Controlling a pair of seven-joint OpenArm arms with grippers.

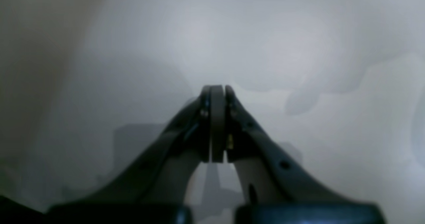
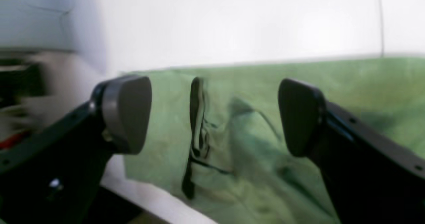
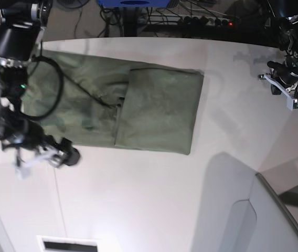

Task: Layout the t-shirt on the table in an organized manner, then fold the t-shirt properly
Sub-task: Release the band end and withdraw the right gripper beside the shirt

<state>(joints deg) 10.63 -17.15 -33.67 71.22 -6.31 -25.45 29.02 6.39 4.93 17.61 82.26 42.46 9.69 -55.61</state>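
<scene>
The olive-green t-shirt lies flat on the white table, its right part folded over into a neat rectangle. In the right wrist view the t-shirt fills the lower half, with a dark crease between the fingers. My right gripper is open just above that cloth, holding nothing; in the base view the right gripper hovers by the shirt's lower left edge. My left gripper is shut and empty over the bare table. The base view shows the left gripper far to the right of the shirt.
A grey translucent panel stands at the table's lower right. The right arm's black cable loops over the shirt's left part. Cables and a power strip lie beyond the far edge. A white slotted piece sits at the near edge.
</scene>
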